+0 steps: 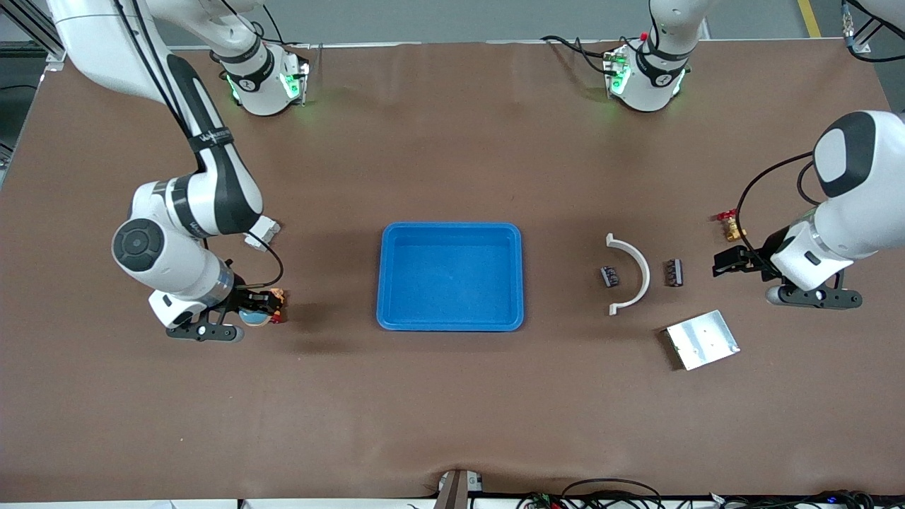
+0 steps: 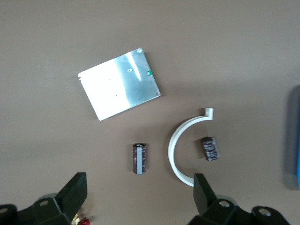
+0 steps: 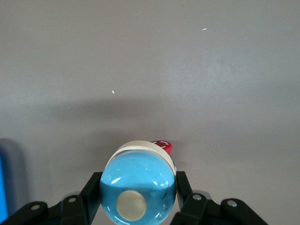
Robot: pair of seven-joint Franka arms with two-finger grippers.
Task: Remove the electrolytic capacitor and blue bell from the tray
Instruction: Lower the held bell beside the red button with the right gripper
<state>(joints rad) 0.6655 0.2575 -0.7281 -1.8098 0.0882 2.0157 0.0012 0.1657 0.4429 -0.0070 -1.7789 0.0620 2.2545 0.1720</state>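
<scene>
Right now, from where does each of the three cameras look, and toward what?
Front view: high across the table, facing both arm bases; shows both arms, blue tray, white curved bracket.
Left wrist view: on the left arm, looking down past the open left end effector at two capacitors, the bracket and metal plate.
Right wrist view: on the right arm, looking at the blue bell gripped by the right end effector.
Shared: front and left wrist views both show bracket, capacitors, plate.

Blue-domed bell [image 3: 138, 185] gripped upright; two dark capacitors [image 1: 610, 276] flank a white arc [image 1: 631, 273].
</scene>
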